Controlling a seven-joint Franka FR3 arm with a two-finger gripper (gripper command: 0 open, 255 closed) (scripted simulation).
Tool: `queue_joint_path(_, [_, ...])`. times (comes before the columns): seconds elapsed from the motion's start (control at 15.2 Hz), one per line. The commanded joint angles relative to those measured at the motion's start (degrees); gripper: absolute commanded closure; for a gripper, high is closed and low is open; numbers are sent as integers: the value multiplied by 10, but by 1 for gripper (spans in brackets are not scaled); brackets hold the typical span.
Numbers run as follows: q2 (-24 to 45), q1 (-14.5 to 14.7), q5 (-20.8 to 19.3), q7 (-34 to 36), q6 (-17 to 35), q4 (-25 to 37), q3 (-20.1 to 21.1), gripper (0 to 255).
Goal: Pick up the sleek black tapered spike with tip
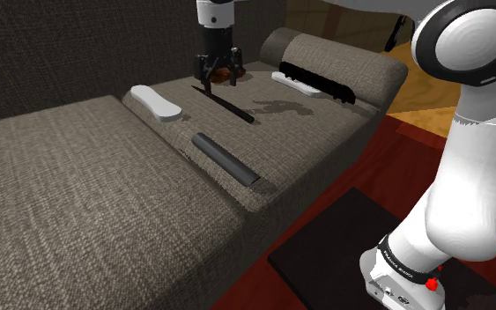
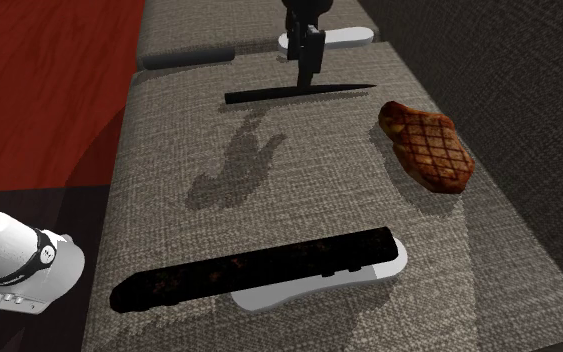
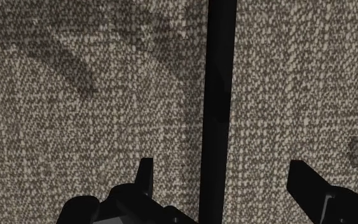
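key relation: spike (image 3: 220, 95) lies directly under the pincer (image 3: 224, 178), running straight thru the gap btw the two fingers. long axis is square to the closing line, so the jaws would pinch across its thin width, no wrist turn needed imo. pincer is wide open, fingers (image 3: 145, 177) stand clear on either side, neither touching the spike. the spike sits roughly centred in the gap, about midway btw one finger and the other. single arm rig, so no nearer-arm q.

where: spike (image 1: 228, 106) lies flat on the sofa (image 1: 78, 194) seat, on the brown-grey woven fabric. in shoulder view it runs diagonally from under the pincer (image 1: 211, 84) down toward that view's right. in 2nd ext view the spike (image 2: 264, 96) lies almost level across the seat, w/ the pincer (image 2: 307, 85) right over it, past its middle toward the pointed end. pincer looks low, but can't tell if the tips have reached the fabric; prob needs a short drop, then close.

look: thin, long, plain black, smooth, no markings. thicker blunt end at 2nd ext view's left, narrowing to a fine tip at its right. low profile on soft fabric, so the grip prob has to go deep. steak (image 2: 427, 145) lies near the tip end, apart from it.
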Motion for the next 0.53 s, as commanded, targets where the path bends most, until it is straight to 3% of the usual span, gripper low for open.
queue_joint_path(0.0, [7,1,-2,1,9,-1,0,0])
queue_joint_path(0.46, [2,-2,-2,2,55,-51,-1,0])
